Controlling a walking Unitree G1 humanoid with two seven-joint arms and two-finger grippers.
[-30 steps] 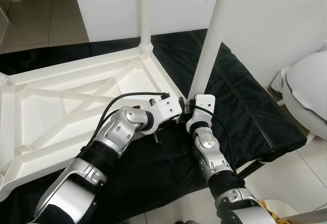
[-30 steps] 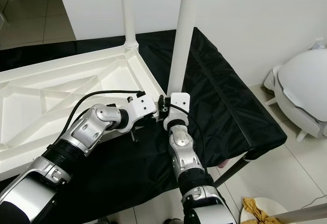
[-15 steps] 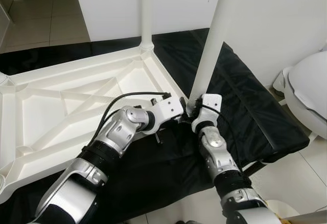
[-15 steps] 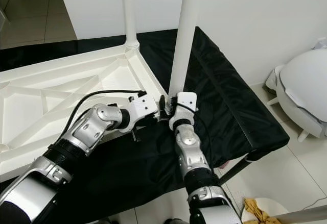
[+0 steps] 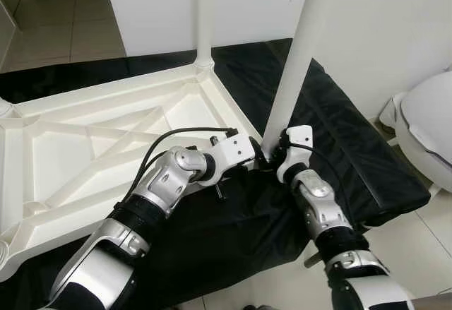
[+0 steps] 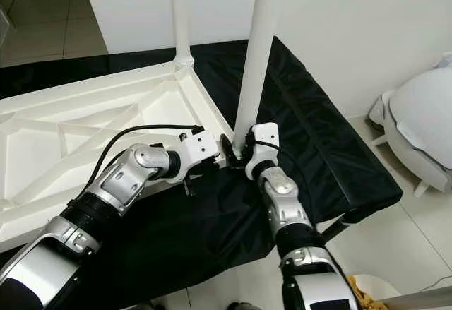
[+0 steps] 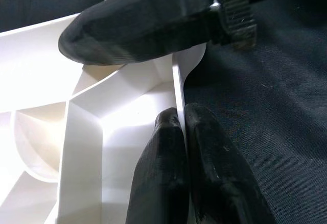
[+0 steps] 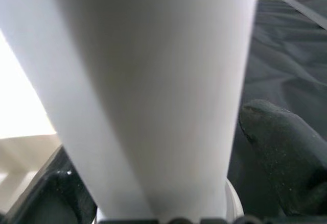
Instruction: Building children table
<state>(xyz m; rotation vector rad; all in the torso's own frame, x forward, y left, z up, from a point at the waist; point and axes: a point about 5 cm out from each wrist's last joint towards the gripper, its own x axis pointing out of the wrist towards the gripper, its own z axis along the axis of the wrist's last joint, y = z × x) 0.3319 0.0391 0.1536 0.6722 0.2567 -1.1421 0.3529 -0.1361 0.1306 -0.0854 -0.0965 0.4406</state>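
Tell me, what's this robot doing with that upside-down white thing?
It is putting together a small white plastic table. The tabletop lies upside down on a black cloth, with one leg already standing in the far corner. The right gripper is open around a second upright leg near its base at the near corner, while the left gripper is clamped on the tabletop's rim beside it. A white rounded object sits on the floor to the right.

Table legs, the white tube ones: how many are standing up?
2: far white tube leg at the tabletop's far corner; near white tube leg at the near corner, right gripper at its base. Others may be hidden.
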